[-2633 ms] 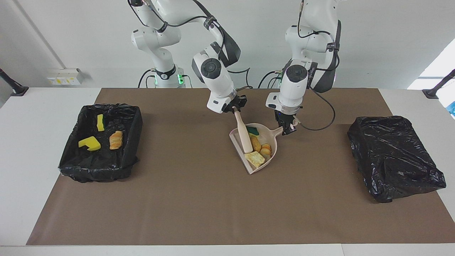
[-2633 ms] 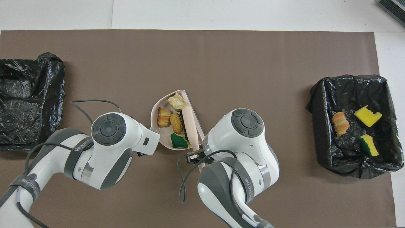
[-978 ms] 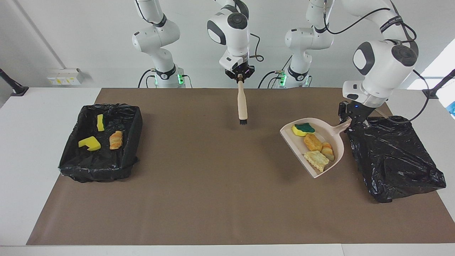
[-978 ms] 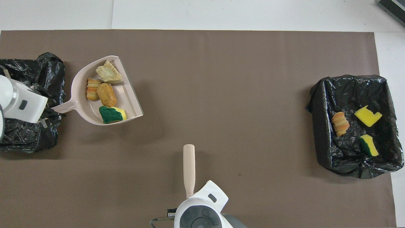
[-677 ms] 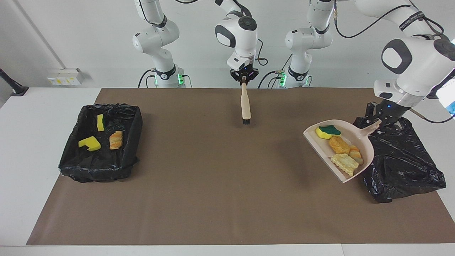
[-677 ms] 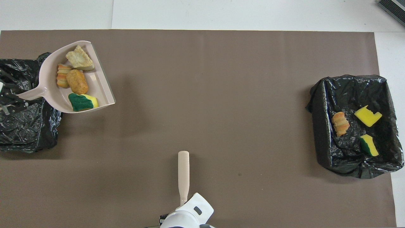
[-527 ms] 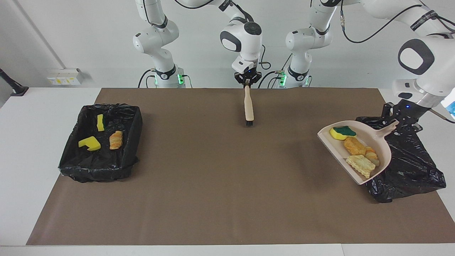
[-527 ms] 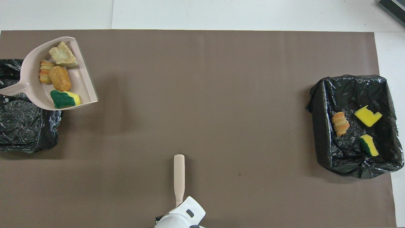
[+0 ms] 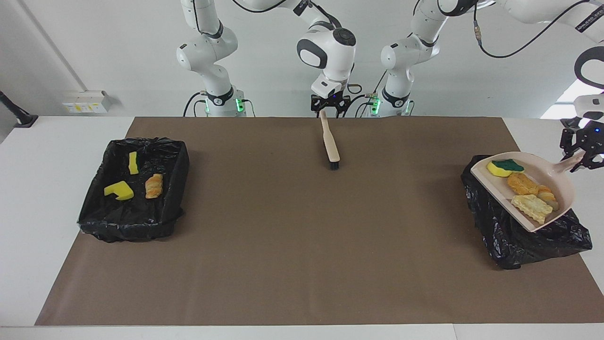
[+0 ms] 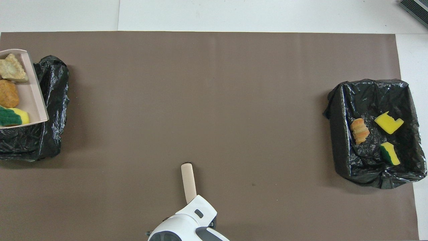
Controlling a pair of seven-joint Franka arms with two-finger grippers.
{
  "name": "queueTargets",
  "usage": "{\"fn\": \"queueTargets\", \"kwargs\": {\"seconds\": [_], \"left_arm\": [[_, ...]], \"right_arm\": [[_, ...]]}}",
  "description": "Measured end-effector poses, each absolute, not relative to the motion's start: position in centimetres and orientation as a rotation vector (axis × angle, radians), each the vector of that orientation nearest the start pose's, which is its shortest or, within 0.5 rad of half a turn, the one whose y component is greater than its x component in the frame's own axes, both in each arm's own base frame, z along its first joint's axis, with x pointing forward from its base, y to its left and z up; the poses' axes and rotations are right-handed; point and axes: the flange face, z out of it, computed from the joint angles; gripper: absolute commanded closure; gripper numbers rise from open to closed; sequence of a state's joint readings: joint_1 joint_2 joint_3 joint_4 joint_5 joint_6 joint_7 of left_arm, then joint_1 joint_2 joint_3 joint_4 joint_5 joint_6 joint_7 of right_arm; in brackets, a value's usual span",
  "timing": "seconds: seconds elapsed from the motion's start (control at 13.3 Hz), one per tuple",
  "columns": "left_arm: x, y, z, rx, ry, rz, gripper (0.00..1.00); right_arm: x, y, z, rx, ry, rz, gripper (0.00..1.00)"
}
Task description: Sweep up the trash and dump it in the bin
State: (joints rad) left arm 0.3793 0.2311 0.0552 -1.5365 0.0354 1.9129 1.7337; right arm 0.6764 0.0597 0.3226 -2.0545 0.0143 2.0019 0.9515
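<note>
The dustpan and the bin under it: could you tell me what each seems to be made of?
The dustpan looks like smooth moulded plastic, matte beige, with an even one-piece rim and handle. The bin itself is hidden; its liner looks like thin glossy black plastic film, crinkled with bright highlights.

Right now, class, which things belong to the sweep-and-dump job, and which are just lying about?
Job: dustpan in the left claw, its four scraps, the bin beneath, hand brush under the right claw, second bin with three scraps.
Lying about: wall socket box, black corner stand.
</note>
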Motion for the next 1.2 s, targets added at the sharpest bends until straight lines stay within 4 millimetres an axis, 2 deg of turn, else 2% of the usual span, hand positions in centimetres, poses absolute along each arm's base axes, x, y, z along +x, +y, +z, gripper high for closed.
{"fn": "queueTargets", "kwargs": {"seconds": [0.15,0.3,0.53,0.75,0.98,1.2], "left_arm": [[58.5,29.0,53.7,-2.318,1.799,-0.001,1.00],[59.0,29.6,54.0,-2.186,1.792,0.124,1.00],[59.0,30.0,54.1,-2.085,1.802,0.275,1.00],[59.0,30.3,54.4,-2.011,1.784,0.402,1.00],[60.5,27.3,54.6,-1.945,1.735,0.469,1.00],[61.4,25.5,54.3,-1.825,1.710,0.591,1.00]], "right_arm": [[32.9,43.3,44.0,-3.229,-0.175,0.179,0.00],[36.3,39.8,48.0,-3.226,-0.250,0.201,0.00],[40.8,34.9,52.2,-3.197,-0.386,0.235,0.00],[45.9,28.2,55.1,-3.153,-0.449,0.222,0.00],[49.9,21.2,57.0,-3.127,-0.437,0.177,0.00],[51.9,15.8,57.6,-3.123,-0.386,0.168,0.00]]}}
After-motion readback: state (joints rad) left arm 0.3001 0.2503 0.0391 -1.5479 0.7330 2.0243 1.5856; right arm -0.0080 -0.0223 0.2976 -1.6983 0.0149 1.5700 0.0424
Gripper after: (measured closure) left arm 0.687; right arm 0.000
